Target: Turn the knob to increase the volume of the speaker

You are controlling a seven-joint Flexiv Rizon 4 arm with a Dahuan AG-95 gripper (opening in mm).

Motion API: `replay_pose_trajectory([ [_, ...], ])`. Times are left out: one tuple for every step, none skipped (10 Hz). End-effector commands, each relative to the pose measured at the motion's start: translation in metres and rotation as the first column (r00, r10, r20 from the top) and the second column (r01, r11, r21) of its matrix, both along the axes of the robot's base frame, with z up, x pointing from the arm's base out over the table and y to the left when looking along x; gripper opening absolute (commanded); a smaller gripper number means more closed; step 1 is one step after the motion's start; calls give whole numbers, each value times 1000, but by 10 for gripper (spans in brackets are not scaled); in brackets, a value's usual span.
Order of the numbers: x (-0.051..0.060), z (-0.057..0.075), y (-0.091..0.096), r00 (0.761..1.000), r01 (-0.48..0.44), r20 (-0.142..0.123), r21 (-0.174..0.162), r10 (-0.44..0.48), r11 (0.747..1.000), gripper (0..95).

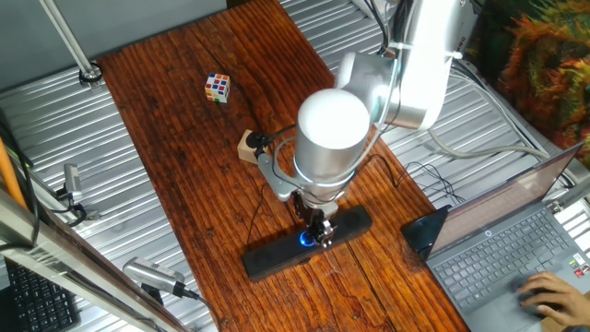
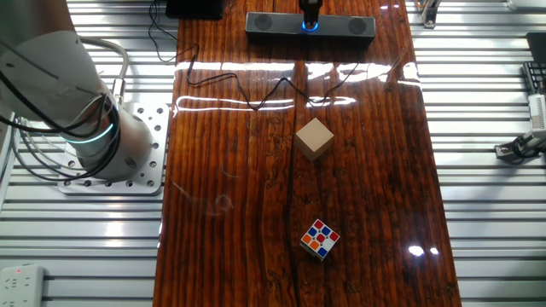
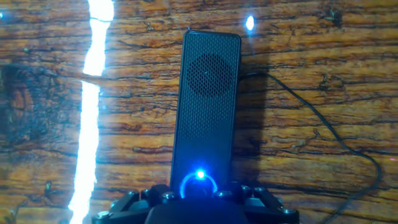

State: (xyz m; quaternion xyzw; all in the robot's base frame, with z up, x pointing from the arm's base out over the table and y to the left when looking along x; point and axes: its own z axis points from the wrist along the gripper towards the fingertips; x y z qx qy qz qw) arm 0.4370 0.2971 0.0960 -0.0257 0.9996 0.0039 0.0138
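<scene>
The gripper [image 1: 320, 232] sits directly over the blue-lit knob [image 3: 199, 184] at the middle of the speaker [image 1: 267, 259], its grip state impossible to tell, and no readable writing shows nearby.

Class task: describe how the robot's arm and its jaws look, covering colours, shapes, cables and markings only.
The arm is silver-grey with rounded, cylindrical joints; one joint has a white domed cap. A thin ring of cyan light circles a joint housing. Grey and black cables run alongside it. The gripper is small and black, with bolt heads visible in the hand view. No markings are readable.
</scene>
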Motion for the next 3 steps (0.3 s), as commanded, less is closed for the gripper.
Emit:
replay_pose_trajectory([
  [-3, 4, -3, 1000, -25, 2, 17, 25, 1000, 570],
  [-4, 5, -3, 1000, -25, -3, 23, 26, 999, 570],
  [-4, 5, -3, 1000, -26, -6, 25, 26, 999, 570],
])
